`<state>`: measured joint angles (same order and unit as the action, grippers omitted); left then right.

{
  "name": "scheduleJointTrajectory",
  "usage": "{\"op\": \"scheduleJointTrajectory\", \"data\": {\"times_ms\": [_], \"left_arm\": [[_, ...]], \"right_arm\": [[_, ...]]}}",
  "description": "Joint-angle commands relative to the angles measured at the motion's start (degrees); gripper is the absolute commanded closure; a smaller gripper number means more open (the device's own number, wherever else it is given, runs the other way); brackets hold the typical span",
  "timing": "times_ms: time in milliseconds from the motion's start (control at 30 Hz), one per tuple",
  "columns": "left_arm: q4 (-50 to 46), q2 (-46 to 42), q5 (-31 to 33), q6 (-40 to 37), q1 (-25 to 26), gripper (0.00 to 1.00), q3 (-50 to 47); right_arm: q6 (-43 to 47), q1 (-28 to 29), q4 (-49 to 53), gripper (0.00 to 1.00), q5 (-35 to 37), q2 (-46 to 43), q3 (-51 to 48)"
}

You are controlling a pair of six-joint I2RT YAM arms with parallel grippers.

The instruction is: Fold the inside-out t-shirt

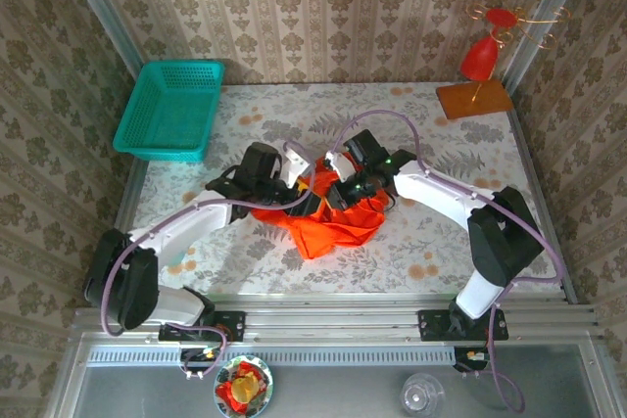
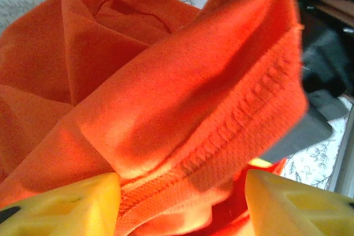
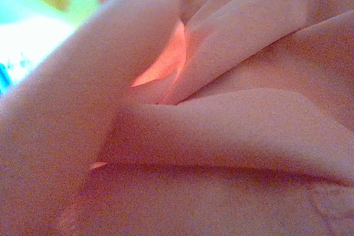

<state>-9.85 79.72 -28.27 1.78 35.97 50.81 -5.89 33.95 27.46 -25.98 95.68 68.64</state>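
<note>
The table (image 1: pixel 441 154) has a pale cover with a print of flowers, grey and orange. Walls (image 1: pixel 323 7) with beige patterned paper close it on three sides, and a metal rail (image 1: pixel 333 325) runs along the near edge. A teal basket (image 1: pixel 168 110) sits at the far left corner, partly over the table's edge. A red ornament (image 1: pixel 482 56) on a wooden base stands at the far right corner.

The shirt (image 1: pixel 328 227) lies crumpled near the middle of the table, between the two arms. From above, its long axis goes left to right, and one pointed fold reaches toward the near edge. The upper part of the heap rises between the claws. I cannot tell where the neck or the sleeves are.

The left claw (image 2: pixel 182 205) is released: its yellow fingers (image 2: pixel 61 205) stand apart, and a stitched hem passes loosely between them. This hem goes as a band from low left up to the right, where the cloth is lifted.

The right claw (image 1: pixel 338 188) is clenched and grasps the shirt at the raised part. In the right wrist view the cloth lies very close in soft folds, washed out in colour.
</note>
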Motion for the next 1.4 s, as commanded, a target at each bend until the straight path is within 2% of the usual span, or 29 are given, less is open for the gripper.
{"op": "scheduleJointTrajectory", "data": {"times_ms": [0,200,267,500,600,767,900,1067,1133,1200,1300,1367], "left_arm": [[0.36,1.04,3.67,-1.6,0.09,0.51,3.01],[1.08,1.37,8.2,0.07,-0.61,0.93,5.09],[0.11,2.82,9.68,1.19,-1.35,1.0,6.44],[-3.93,10.01,10.14,6.96,-7.3,1.0,9.61],[-4.37,11.48,10.44,9.06,-9.4,1.0,8.42],[-0.18,9.64,6.96,15.44,-18.71,1.0,2.19],[-0.67,6.42,6.74,16.41,-23.73,1.0,-1.49],[-2.38,1.94,7.38,17.26,-28.82,1.0,-6.27],[-2.63,0.95,7.28,17.55,-30.23,1.0,-7.89],[-2.93,0.72,7.09,17.6,-30.94,1.0,-8.95],[-2.91,0.38,5.83,17.64,-30.88,1.0,-9.88],[-4.13,0.0,4.61,17.0,-30.06,0.98,-9.02]], "right_arm": [[1.23,0.57,1.43,1.0,-2.59,0.41,1.6],[2.82,1.1,3.03,1.0,-1.23,-0.34,0.74],[3.59,1.5,3.03,1.0,-0.19,-1.39,-0.22],[4.15,1.86,2.27,1.0,1.85,-7.09,-4.48],[4.74,1.9,3.03,1.0,5.71,-10.17,-6.14],[4.59,0.54,4.89,1.0,13.78,-17.76,-9.39],[2.32,-2.0,4.14,1.0,21.54,-23.74,-12.3],[-6.4,-7.17,9.82,1.0,37.74,-27.3,-12.41],[-9.92,-9.43,12.15,1.0,41.13,-26.9,-12.66],[-12.17,-10.82,13.36,1.0,41.29,-26.05,-13.22],[-12.87,-11.02,13.92,1.0,37.38,-23.96,-12.89],[-13.7,-10.5,14.63,0.9,34.55,-22.53,-11.55]]}}
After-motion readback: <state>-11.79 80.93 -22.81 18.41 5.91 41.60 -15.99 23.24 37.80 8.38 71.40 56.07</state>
